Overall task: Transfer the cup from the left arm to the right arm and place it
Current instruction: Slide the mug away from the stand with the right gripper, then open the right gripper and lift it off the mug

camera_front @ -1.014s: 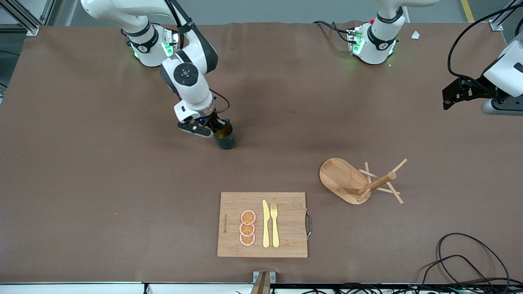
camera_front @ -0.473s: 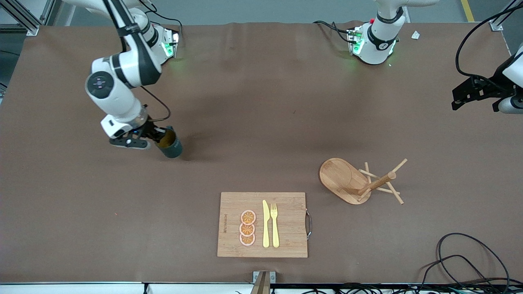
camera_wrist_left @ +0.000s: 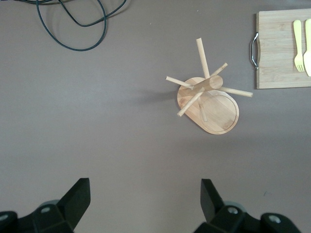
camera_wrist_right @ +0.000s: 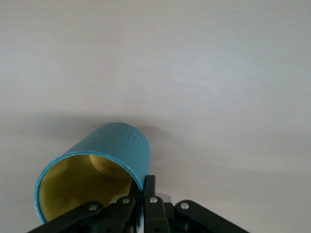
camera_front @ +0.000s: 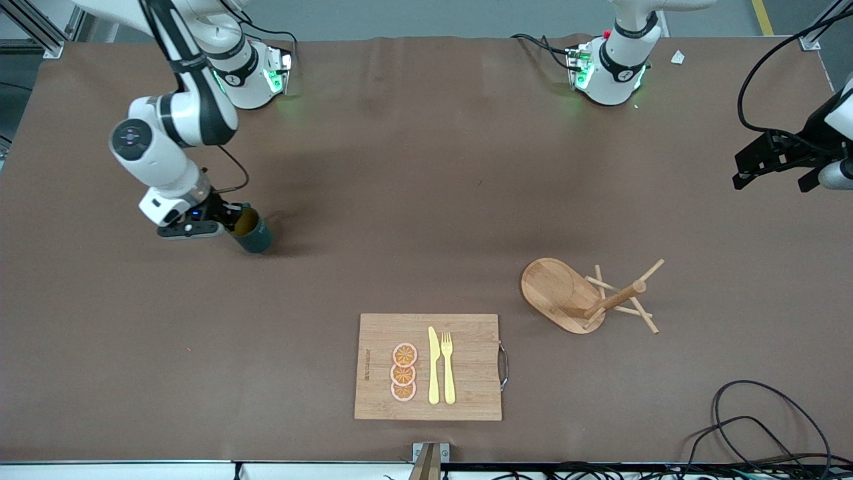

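Note:
The cup (camera_front: 252, 233) is a dark teal ribbed mug with a yellowish inside. My right gripper (camera_front: 230, 222) is shut on its rim and holds it tilted just above the table at the right arm's end. In the right wrist view the cup (camera_wrist_right: 112, 155) shows its open mouth, with one fingertip (camera_wrist_right: 149, 187) outside the rim and the other inside; its handle is hidden. My left gripper (camera_front: 773, 175) is open and empty, up in the air at the left arm's end of the table. In the left wrist view its fingers (camera_wrist_left: 77, 199) stand wide apart over bare table.
A wooden rack (camera_front: 583, 297) stands upright on its base toward the left arm's end; it also shows in the left wrist view (camera_wrist_left: 209, 99). A cutting board (camera_front: 466, 367) with orange slices, a yellow knife and fork lies near the front camera. Black cables (camera_front: 766, 420) lie at the corner.
My right gripper has carried the cup from the middle of the table toward the right arm's end and tilted it. My left gripper has shifted slightly at the table's edge.

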{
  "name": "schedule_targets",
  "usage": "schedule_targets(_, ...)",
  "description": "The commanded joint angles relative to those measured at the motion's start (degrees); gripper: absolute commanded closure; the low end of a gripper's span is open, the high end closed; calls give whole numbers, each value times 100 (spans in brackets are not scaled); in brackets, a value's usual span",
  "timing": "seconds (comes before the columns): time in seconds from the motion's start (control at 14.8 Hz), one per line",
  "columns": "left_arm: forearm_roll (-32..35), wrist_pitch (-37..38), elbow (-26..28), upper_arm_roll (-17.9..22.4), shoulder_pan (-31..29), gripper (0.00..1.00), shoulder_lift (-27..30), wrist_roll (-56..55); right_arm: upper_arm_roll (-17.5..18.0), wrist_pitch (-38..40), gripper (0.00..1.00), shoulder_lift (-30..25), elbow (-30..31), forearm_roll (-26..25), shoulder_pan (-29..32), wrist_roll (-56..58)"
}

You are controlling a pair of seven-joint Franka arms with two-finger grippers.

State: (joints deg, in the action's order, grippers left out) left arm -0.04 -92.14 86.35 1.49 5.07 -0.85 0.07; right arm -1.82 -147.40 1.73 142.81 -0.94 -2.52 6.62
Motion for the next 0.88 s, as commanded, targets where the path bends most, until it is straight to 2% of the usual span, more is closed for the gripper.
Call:
schedule_targets(0.0, -58, 21, -100, 18, -24, 0, -29, 1, 112, 80, 100, -480, 344, -30, 908, 1206)
schedule_targets(0.14, -48, 21, -109, 9, -15, 0, -29, -16, 121, 98, 100, -489, 361, -21, 1069, 1490)
schedule_targets(0.68, -84, 4, -241, 1, 21, 0, -126, -7, 121, 36, 100, -436, 608, -12, 1008, 1509)
schedule_targets(0.81, -58, 4, -311, -17, 38, 0, -117, -7, 121, 36, 95, -428, 599, -3, 999, 1509)
